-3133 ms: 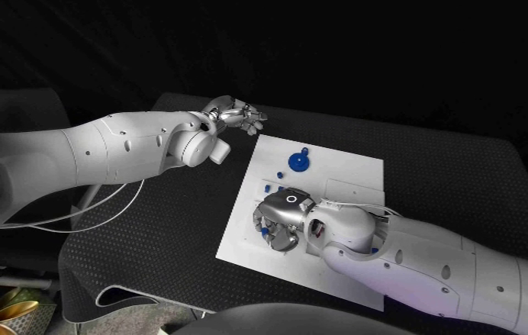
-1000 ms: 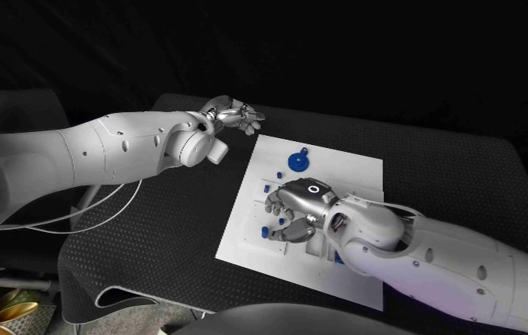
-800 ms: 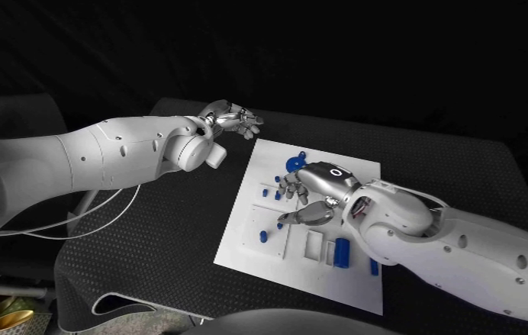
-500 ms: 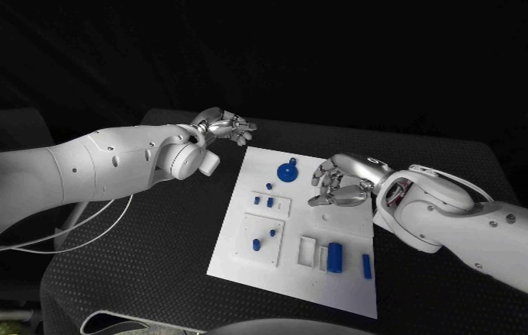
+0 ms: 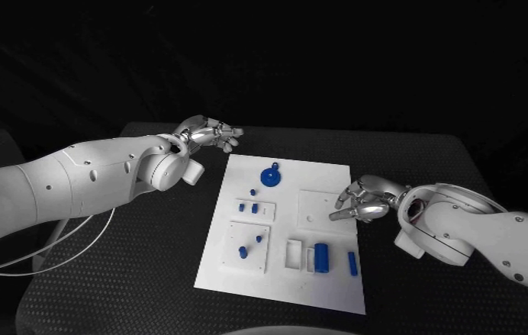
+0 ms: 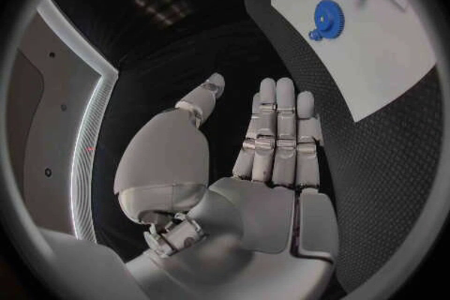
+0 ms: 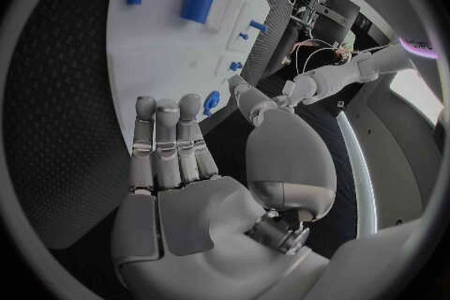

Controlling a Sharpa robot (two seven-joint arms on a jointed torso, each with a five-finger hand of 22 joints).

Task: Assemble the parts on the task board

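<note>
A: Where is the task board (image 5: 288, 232) seen?

B: It is seen lying flat on the black table (image 5: 132, 274), between the two arms. Small blue parts are noted on it: a round gear-like disc (image 5: 271, 175) near the far end, three small pegs (image 5: 249, 207) below that, two more pegs (image 5: 251, 245) in a raised square plate at the near left, a thick cylinder (image 5: 320, 256) lying beside a white slot, and a thin bar (image 5: 352, 263) just right of it.

A: How is the left hand (image 5: 209, 133) recorded?

B: It is held off the board's far left corner, above the table. In the left wrist view the fingers (image 6: 278, 136) are seen stretched out straight and side by side, thumb apart, with nothing in the palm (empty, spread).

A: And the right hand (image 5: 365, 198)?

B: It is placed at the board's right edge, beside a raised square plate (image 5: 321, 206), fingers loosely bent towards the board. In the right wrist view the fingers (image 7: 169, 142) are extended, the thumb is set apart, and nothing is held. No contact with the board is made.

A: Are any parts touched?

B: None is seen touched by either hand.
</note>
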